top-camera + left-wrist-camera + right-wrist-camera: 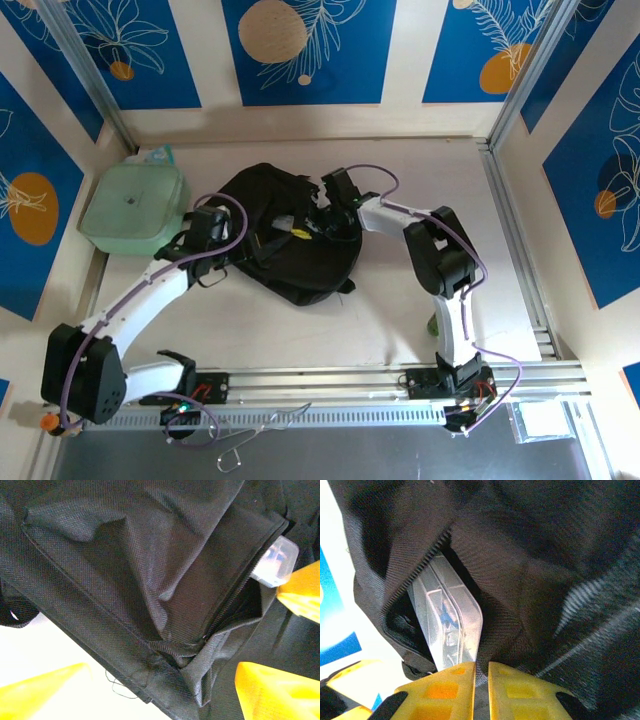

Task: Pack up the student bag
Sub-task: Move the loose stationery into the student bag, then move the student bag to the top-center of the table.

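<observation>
The student bag (290, 250) lies in the middle of the table (300, 330), with a pale green container (135, 205) to its far left. The left gripper (215, 235) is at the bag's left edge. In the left wrist view its fingers (45, 692) stand wide apart, with the bag's creased fabric and open zip just beyond them, not gripped. The right gripper (328, 203) is near the bag's middle. In its wrist view the fingers (445, 687) are almost together, pinching a thin fold of fabric at the zip opening's edge. A clear plastic box (452, 620) sticks out of that opening, its near corner touching the left-hand finger
</observation>
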`<state>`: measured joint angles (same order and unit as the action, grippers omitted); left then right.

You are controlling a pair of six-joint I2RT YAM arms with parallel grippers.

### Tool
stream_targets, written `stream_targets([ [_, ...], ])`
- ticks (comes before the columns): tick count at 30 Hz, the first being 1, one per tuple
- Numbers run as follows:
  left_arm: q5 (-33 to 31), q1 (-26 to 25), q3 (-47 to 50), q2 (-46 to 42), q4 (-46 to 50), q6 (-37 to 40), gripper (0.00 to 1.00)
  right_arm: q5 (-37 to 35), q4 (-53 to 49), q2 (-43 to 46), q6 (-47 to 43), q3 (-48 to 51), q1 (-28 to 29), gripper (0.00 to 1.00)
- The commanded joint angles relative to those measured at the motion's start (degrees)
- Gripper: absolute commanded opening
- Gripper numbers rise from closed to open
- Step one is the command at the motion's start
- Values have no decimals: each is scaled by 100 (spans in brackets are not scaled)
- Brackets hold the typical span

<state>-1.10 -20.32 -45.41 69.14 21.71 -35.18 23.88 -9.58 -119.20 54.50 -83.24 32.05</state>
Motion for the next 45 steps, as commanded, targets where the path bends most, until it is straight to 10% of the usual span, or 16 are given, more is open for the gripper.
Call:
stream_targets([
  [1,148,153,-82,94,-148,-150,72,122,-158,-194,-243,-327,124,15],
  [10,428,430,14,326,-495,-418,64,-49,-415,-693,-356,-964,239,13],
  [20,607,568,14,500,-592,-530,64,-314,-957,-778,-299,-1272,238,48],
  [29,814,756,41,693,-785,-656,63,-911,-952,587,-963,-165,183,53],
  [45,1245,912,-275,1483,-1132,-701,30,-2644,-1895,1722,-897,1890,-501,55],
])
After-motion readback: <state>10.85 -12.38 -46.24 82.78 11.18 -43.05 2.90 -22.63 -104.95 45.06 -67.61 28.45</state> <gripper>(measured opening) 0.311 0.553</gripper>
